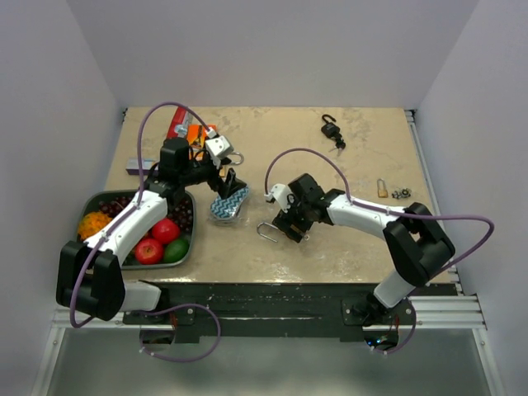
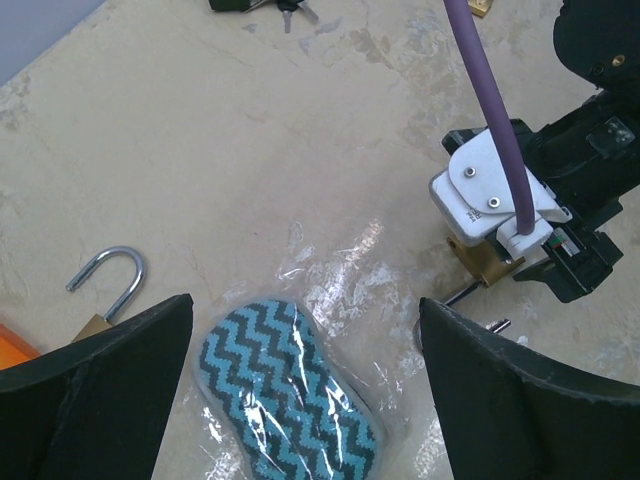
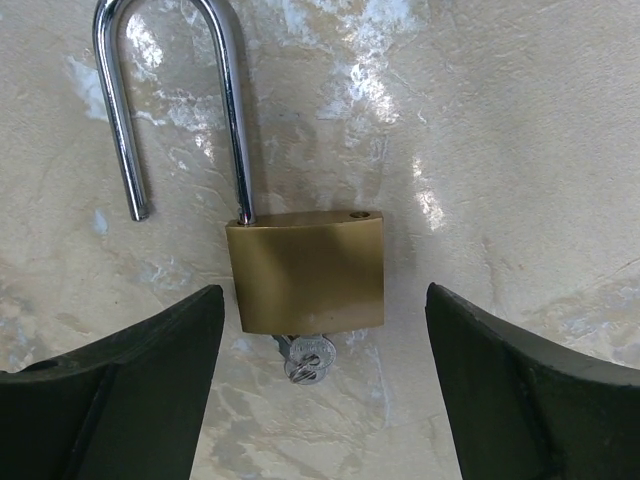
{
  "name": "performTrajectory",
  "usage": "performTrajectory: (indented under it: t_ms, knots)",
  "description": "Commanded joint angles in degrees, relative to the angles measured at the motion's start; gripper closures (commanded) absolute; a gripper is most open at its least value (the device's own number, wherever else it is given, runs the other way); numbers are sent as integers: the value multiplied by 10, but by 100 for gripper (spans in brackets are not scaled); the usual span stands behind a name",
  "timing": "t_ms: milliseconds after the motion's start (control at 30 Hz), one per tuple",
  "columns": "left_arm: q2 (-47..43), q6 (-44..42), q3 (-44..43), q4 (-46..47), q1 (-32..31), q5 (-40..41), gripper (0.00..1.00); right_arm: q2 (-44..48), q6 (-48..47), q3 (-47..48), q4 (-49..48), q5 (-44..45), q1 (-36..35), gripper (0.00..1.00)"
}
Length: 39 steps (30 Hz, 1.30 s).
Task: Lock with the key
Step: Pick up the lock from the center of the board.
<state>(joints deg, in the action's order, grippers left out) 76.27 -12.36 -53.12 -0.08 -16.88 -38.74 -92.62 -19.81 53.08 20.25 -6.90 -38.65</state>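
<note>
The right tool is spread either side of the small brass padlock, which lies flat on the beige bench with its steel shackle open and its silver key inserted. It looks dense, rigid and slick; I'd pinch its flat body. Beyond the padlock, the left tool gapes over a wrapped blue zigzag sponge.

Only the head of the key peeks below the brass padlock, whose body the right claw hides from above; the metal bits are too small to tell.
</note>
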Motion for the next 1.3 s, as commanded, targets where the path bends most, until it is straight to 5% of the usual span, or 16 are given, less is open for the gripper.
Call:
performTrajectory:
  t_ms: [0,200,367,567,633,1033,1267]
  knots:
    - [3,12,2,32,4,2,1,-7,-4,-14,-21,22,-16,18]
    - [5,15,3,32,4,7,1,-24,10,-16,-32,45,-31,21]
    - [11,42,3,34,17,1,2,-42,12,-5,-28,45,-36,34]
    - [14,64,5,41,43,-13,3,-27,35,16,-7,14,-34,77]
    - [16,63,7,41,48,-15,3,-17,32,18,-5,12,-35,100]
    - [30,4,16,19,49,-48,2,60,12,26,11,-37,-8,100]
    - [35,-95,17,-54,50,-162,2,95,-10,48,43,-121,24,100]
